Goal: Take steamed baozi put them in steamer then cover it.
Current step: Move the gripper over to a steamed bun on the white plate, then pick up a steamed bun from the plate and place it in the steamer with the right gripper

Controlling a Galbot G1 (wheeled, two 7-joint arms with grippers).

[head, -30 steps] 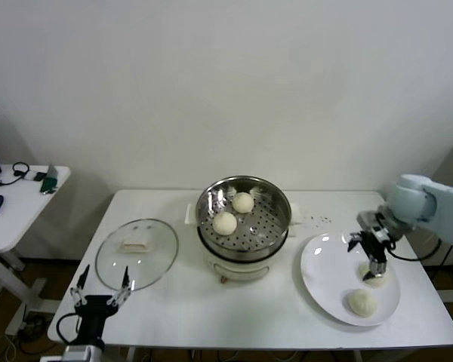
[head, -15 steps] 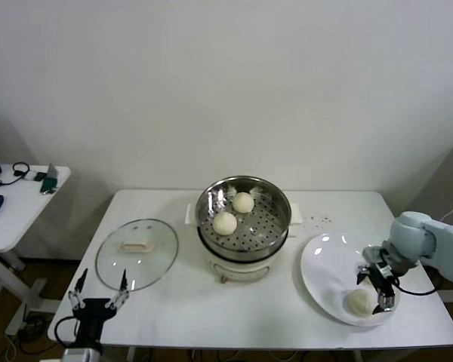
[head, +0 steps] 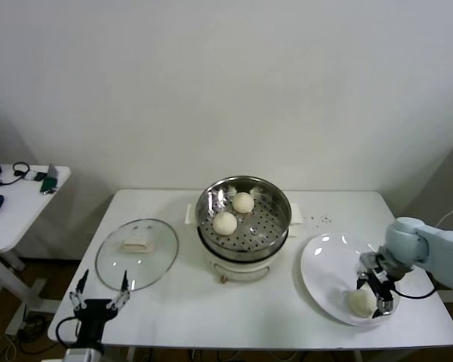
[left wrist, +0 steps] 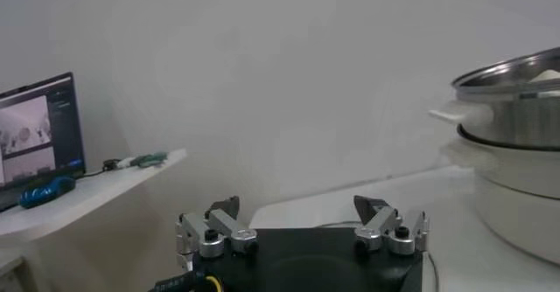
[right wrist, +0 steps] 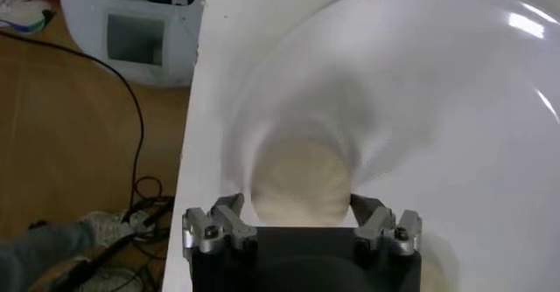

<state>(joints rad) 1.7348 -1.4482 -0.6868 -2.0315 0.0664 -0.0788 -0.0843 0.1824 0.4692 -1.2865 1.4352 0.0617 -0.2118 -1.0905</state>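
smooth round baozi point(right wrist: 302, 180), glossy plate point(right wrist: 455, 101), perforated steel steamer point(head: 260, 226)

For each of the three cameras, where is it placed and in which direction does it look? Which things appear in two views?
Head view: high, looking down at the table; left gripper low left, right gripper on the plate.
Left wrist view: low, facing sideways past its open fingers toward the steamer.
Right wrist view: above the plate, fingers around a baozi.
Shared: steamer, plate, baozi.
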